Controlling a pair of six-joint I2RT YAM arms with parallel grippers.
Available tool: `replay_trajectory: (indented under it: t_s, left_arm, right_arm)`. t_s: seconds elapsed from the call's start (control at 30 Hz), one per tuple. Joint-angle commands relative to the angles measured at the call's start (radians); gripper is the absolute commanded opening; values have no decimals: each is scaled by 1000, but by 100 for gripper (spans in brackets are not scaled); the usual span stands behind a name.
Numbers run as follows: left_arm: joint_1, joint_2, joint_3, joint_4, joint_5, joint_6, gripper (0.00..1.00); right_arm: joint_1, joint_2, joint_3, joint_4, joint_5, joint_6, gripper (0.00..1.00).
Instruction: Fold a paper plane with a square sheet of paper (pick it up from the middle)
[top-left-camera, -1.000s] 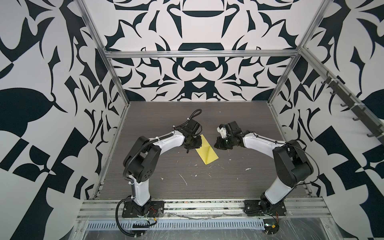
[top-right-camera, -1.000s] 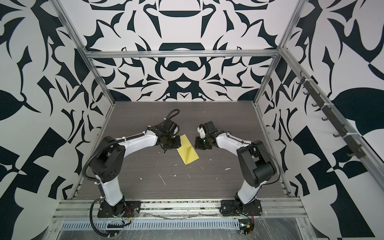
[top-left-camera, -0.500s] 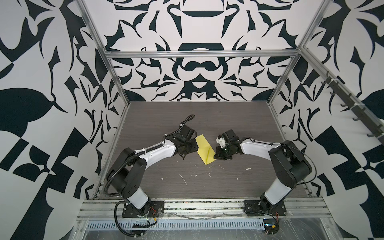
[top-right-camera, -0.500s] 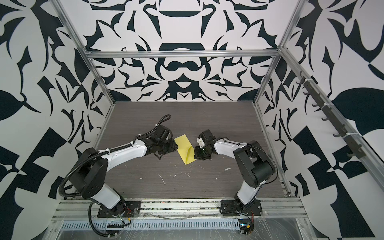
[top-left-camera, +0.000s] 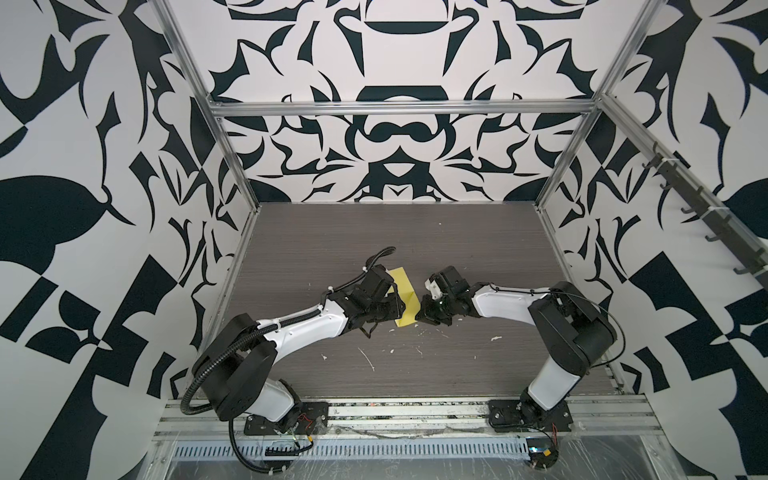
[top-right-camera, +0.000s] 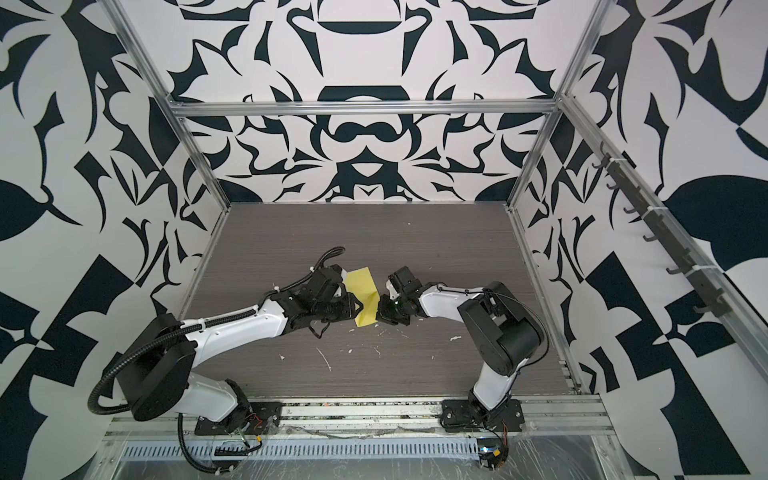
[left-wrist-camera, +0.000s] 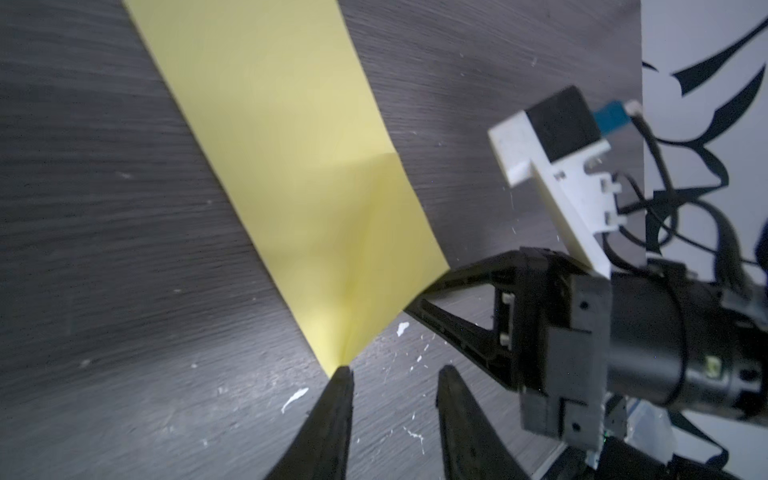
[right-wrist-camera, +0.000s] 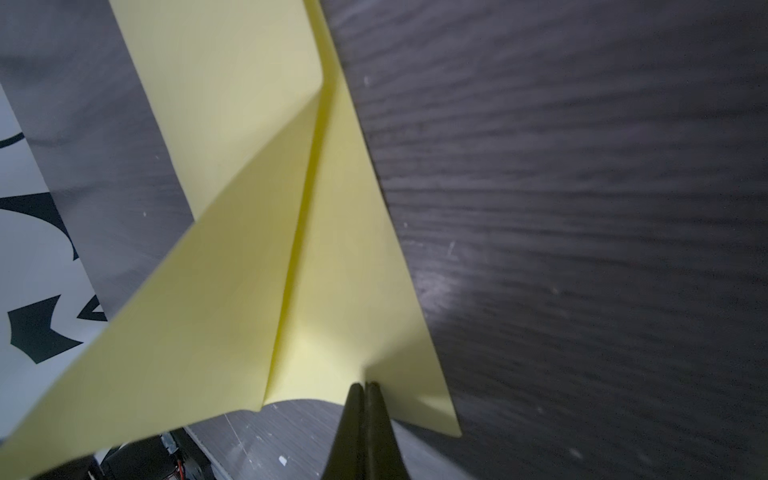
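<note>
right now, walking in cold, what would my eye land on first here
The folded yellow sheet of paper at mid-table is the only colour against the dark wood-grain table and the loud black-and-white patterned walls. Both arms meet at it: the right gripper is shut on one edge, while the left gripper stands open with one fingertip at the paper's pointed corner. Small white flecks litter the table nearer the arm bases.

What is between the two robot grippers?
The folded yellow paper lies between the left gripper and right gripper, seen in both top views.
</note>
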Motion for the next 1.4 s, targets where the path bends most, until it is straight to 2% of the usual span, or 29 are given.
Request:
replay_trajectory:
  t_s: [0.0,0.37,0.43,0.7,0.93,1.37]
  left_arm:
    - [-14,15,8,76,29,50,30]
    - [-18,143,82,85,64,73,12]
    - [-18,159,88,89,60,73,11]
    - [-16,215,126,-25,-113,78,8]
    - [-13,287,155,-68,-118,72,6]
    - [-11,311,157,-81,-139,67,5]
  right_arm:
    - [-1,-22,23,-3,21,6,0]
    - [-5,0,28,5,24,6,0]
    - [-4,4,25,6,24,10,0]
    - [-4,5,21,-8,33,6,0]
    - [-5,3,19,-11,33,4,0]
    - [-4,-13,40,14,-9,-33,0]
